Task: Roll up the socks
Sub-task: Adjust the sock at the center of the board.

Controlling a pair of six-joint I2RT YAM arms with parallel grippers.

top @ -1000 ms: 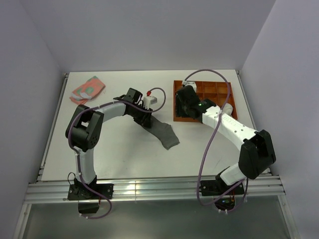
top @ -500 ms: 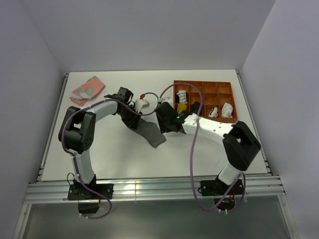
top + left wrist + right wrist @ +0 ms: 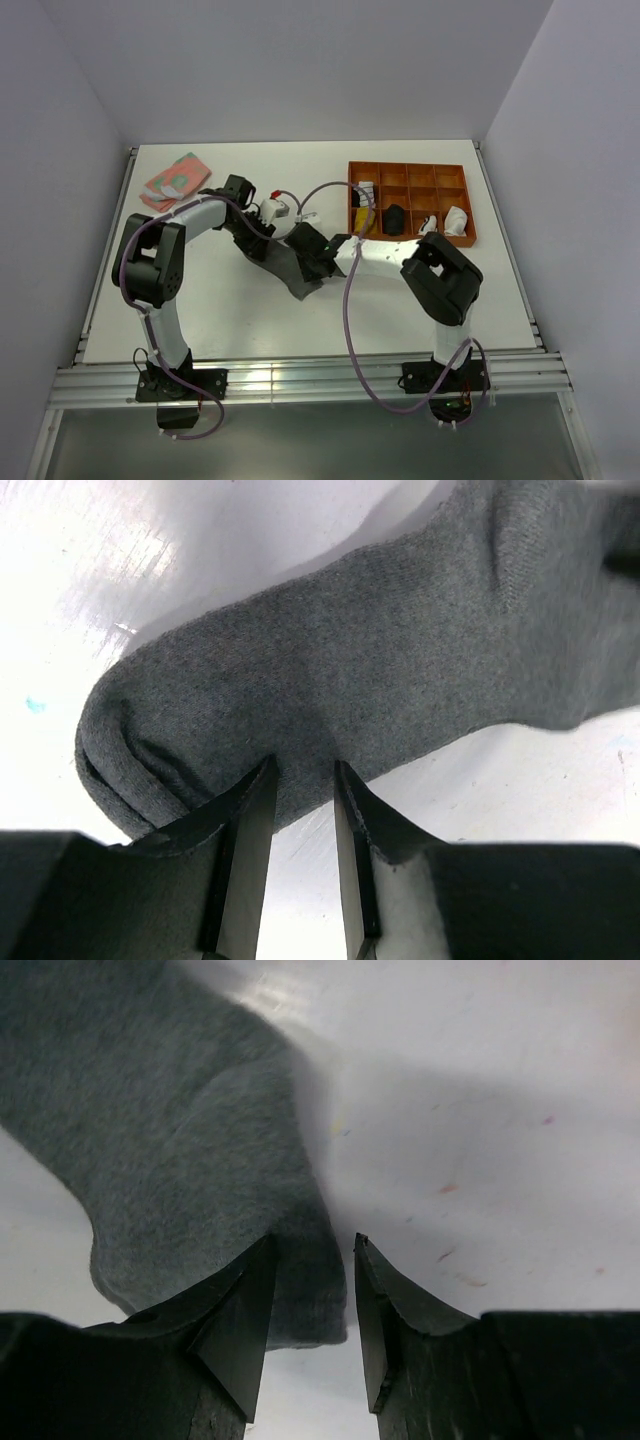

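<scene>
Sock (image 3: pixel 297 272) lies on table (image 3: pixel 220 310), left of tray (image 3: pixel 412 167).

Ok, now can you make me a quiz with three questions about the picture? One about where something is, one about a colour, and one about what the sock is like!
1. Where on the table is the orange tray?
A. back left
B. back right
C. front edge, by the arm bases

2. What colour is the sock in the middle of the table?
A. yellow
B. grey
C. red

3. What is that sock like?
A. rolled into a ball
B. tucked inside the tray
C. stretched out, not rolled

Answers:
1 B: in the top view the tray sits far from the arm bases, on the right side.
2 B: both wrist views show plain grey knit.
3 C: it lies long on the table, with no roll in it.
</scene>
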